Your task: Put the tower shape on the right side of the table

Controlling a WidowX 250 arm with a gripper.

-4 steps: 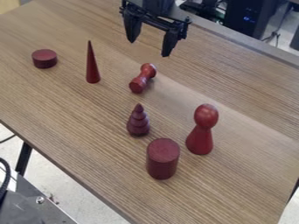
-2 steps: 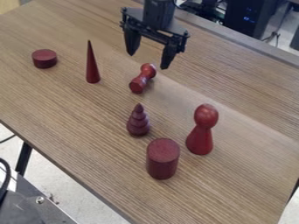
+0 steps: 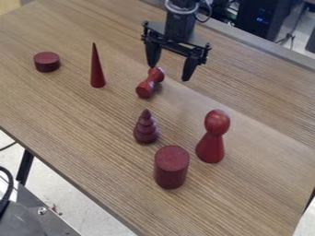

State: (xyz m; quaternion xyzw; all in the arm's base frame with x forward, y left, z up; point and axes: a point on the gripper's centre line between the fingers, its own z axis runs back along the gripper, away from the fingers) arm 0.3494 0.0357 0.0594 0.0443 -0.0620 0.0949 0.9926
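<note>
I have my pincer (image 3: pixel 169 73) spread with nothing between its tips, up above the table (image 3: pixel 86 124). I take the tiered, pointed piece (image 3: pixel 146 130) to be the tower; it stands upright on the wood, nearer the camera than the pincer, with the thick cylinder (image 3: pixel 171 167) in front of it. By my reckoning none of the job is done: the approach, grasp, lift, carry right and release are all left.
</note>
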